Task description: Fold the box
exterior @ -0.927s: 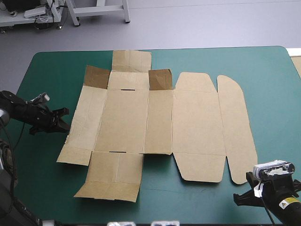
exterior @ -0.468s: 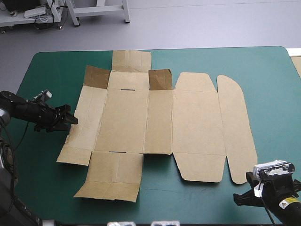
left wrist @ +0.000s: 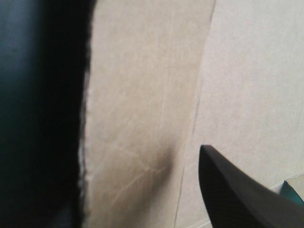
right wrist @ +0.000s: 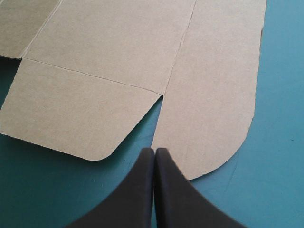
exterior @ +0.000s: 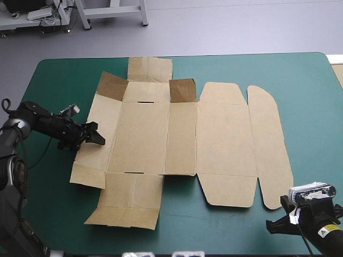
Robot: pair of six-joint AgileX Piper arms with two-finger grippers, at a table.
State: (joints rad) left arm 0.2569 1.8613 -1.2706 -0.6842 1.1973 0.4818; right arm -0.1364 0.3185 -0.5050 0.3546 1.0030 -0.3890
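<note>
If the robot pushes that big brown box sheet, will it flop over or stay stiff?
Probably stiff in its panels but bendy at the creases: the box seems tilted up at its left panel, by the left gripper. Likely light, being one thin sheet. It might slide on the teal-green cover rather than flop.

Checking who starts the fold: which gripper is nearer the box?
Left. The left gripper is at the left edge of the box; the right gripper is shut just off its near right corner.

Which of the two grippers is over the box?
The left gripper: it is over the box's left edge. The right gripper is outside its near right corner, jaws shut.
</note>
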